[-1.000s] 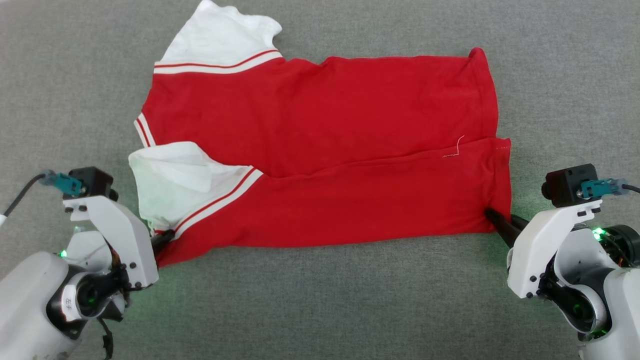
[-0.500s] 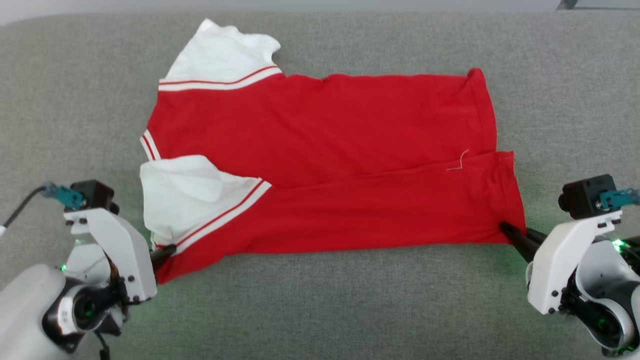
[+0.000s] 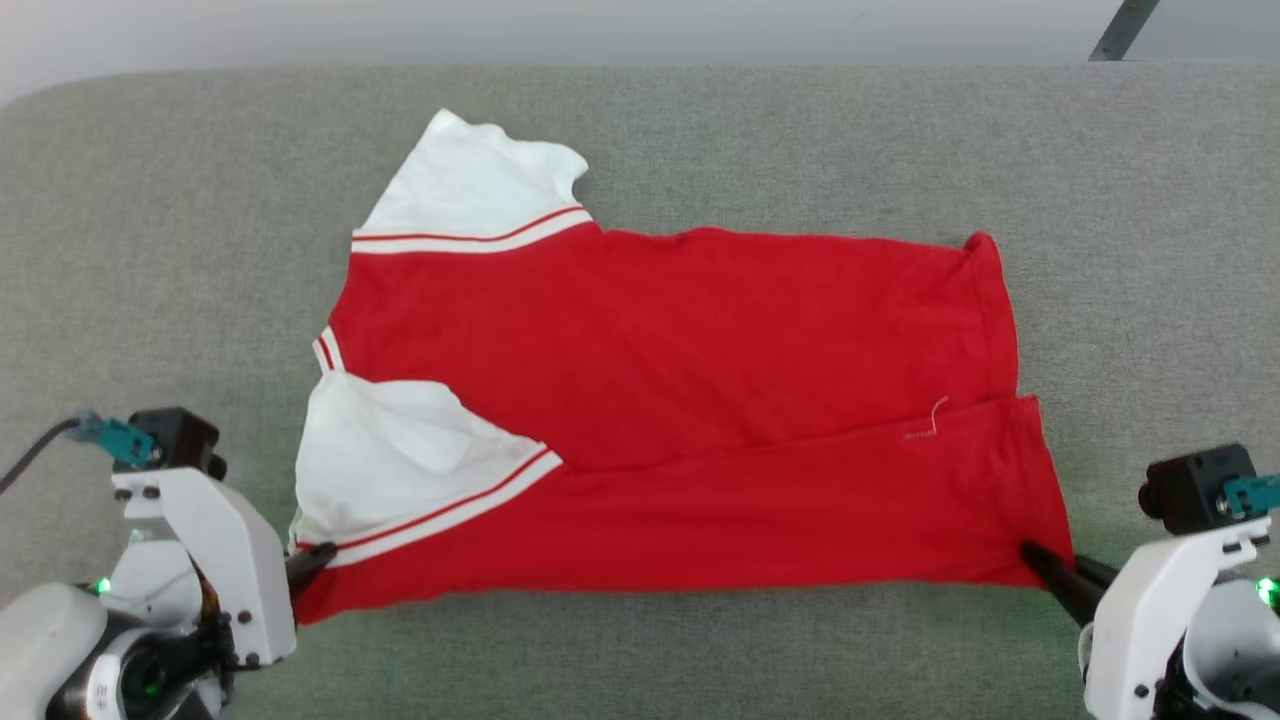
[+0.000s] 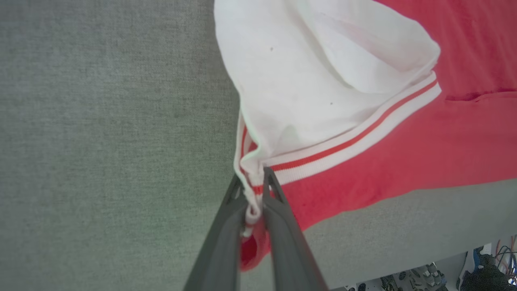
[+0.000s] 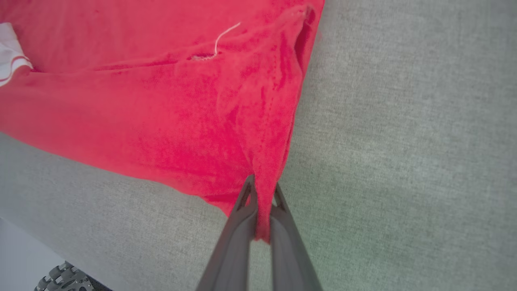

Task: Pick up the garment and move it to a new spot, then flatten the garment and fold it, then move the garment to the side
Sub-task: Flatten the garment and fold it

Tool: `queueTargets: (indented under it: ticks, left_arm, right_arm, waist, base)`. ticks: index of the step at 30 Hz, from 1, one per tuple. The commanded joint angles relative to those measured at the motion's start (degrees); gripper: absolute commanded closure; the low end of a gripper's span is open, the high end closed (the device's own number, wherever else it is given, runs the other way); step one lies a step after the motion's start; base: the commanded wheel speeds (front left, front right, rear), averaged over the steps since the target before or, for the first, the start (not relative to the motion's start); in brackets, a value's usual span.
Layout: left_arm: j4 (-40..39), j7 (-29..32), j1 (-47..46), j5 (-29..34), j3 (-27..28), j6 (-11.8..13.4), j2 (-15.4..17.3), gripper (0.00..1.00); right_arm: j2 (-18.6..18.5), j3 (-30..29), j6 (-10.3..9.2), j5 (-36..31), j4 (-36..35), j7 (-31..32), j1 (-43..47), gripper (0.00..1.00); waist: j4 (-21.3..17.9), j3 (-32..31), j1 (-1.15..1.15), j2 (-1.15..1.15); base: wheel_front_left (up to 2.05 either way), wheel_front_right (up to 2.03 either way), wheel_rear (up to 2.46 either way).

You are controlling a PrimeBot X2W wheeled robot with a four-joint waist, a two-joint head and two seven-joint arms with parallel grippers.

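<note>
Head view, then each wrist: the garment (image 3: 680,400) lies on a grey woven surface (image 3: 700,140), pinched at both near corners.
Head view shows soft red jersey lying mostly flat, its near edge doubled over into a long band. A white sleeve panel (image 3: 390,470) is crumpled at the left above its striped trim (image 3: 450,505), and a loose pale thread (image 3: 937,415) curls near the right hem; the left gripper (image 3: 318,556) and right gripper (image 3: 1035,555) meet the two near corners. Left wrist view: slim dark fingers are clamped on the ribbed striped band, where the white sleeve bunches into rounded folds. Right wrist view: the fingers are clenched on a gathered corner of the stitched red hem, the cloth puckering away from their tips.
</note>
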Motion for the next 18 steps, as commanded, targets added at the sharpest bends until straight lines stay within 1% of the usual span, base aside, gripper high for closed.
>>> queueTargets:
  ticks: [1, 5, 11, 12, 13, 14, 15, 16, 17, 18]
  left_arm:
    - [-0.8, 0.2, 1.2, -0.3, 0.1, 0.8, 0.7, 1.0]
    - [-2.2, -0.1, 2.6, -0.5, 0.2, 1.7, 1.2, 1.0]
    - [-1.7, -0.3, 4.3, -0.7, -0.6, 1.7, 0.7, 1.0]
    - [-1.4, -0.4, 4.4, -0.7, -0.7, 1.6, 0.6, 0.98]
    - [-1.1, -0.4, 4.4, -0.5, -0.8, 1.5, 0.5, 0.73]
    - [-1.0, -0.5, 4.2, -0.2, -0.9, 1.5, 0.5, 0.58]
    - [-0.9, -0.7, 3.8, 0.0, -0.8, 1.7, 0.5, 0.43]
    - [-0.8, -0.8, 3.5, 0.4, -0.6, 2.1, 0.6, 0.0]
    - [-0.8, -0.7, 3.2, 0.6, -0.6, 2.3, 1.0, 0.0]
    - [-1.2, -0.5, 2.9, 1.1, -0.7, 2.2, 1.5, 0.0]
  right_arm:
    - [0.4, -0.9, -0.04, 0.0, -0.7, 0.5, 1.4, 1.0]
    - [1.0, -1.2, -0.04, -0.2, -1.6, 1.2, 3.1, 1.0]
    - [2.5, -0.4, -0.04, -0.7, -1.4, 1.5, 4.0, 1.0]
    - [2.5, -0.4, -0.04, -1.0, -1.3, 1.4, 3.7, 1.0]
    - [2.5, -0.3, -0.04, -1.3, -1.3, 1.1, 3.3, 0.98]
    - [2.7, -0.1, -0.04, -1.4, -1.2, 1.0, 3.1, 0.78]
    - [2.7, 0.1, -0.04, -1.5, -1.4, 0.7, 2.9, 0.55]
    - [2.5, 0.2, -0.04, -1.6, -1.6, 0.5, 2.7, 0.14]
    - [2.3, 0.3, -0.04, -1.7, -1.8, 0.2, 2.5, 0.0]
    - [2.0, 0.5, -0.04, -1.7, -2.1, -0.2, 2.3, 0.0]
  waist:
    - [-0.2, 0.0, 0.0, 0.0]
    - [-0.3, -0.1, 0.0, 0.0]
    - [-0.9, -0.1, 0.0, 0.0]
    - [-1.0, -0.1, 0.0, 0.0]
    - [-1.1, -0.1, 0.0, 0.0]
    - [-1.1, -0.1, 0.0, 0.0]
    - [-1.2, -0.1, 0.0, 0.0]
    - [-1.2, -0.2, 0.0, 0.0]
    - [-1.3, -0.2, 0.0, 0.0]
    - [-1.4, -0.3, 0.0, 0.0]
  base:
    - [0.0, 0.0, 0.0]
    - [0.0, 0.0, 0.0]
    - [0.0, 0.0, 0.0]
    - [0.0, 0.0, 0.0]
    - [0.0, 0.0, 0.0]
    - [0.0, 0.0, 0.0]
    - [0.0, 0.0, 0.0]
    - [0.0, 0.0, 0.0]
    - [0.0, 0.0, 0.0]
    - [0.0, 0.0, 0.0]
